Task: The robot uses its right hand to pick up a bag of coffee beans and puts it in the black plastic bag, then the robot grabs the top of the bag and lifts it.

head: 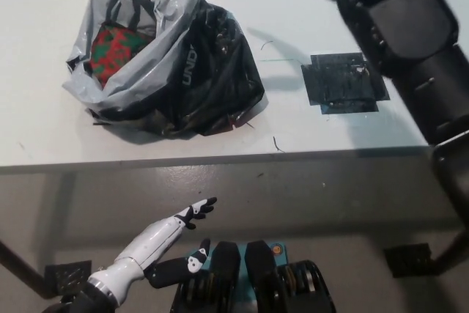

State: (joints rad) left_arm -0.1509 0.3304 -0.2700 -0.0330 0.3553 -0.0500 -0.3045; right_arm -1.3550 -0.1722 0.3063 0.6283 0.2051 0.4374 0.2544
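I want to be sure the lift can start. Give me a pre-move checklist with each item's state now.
1. Coffee bag inside the plastic bag: ok.
2. Plastic bag's mouth open, top free to grab: ok.
3. Plastic bag fully on the table, short of its edge: ok.
4. Right hand open and ready: cannot tell, it is out of view.
5. Left hand low and clear of the table: ok.
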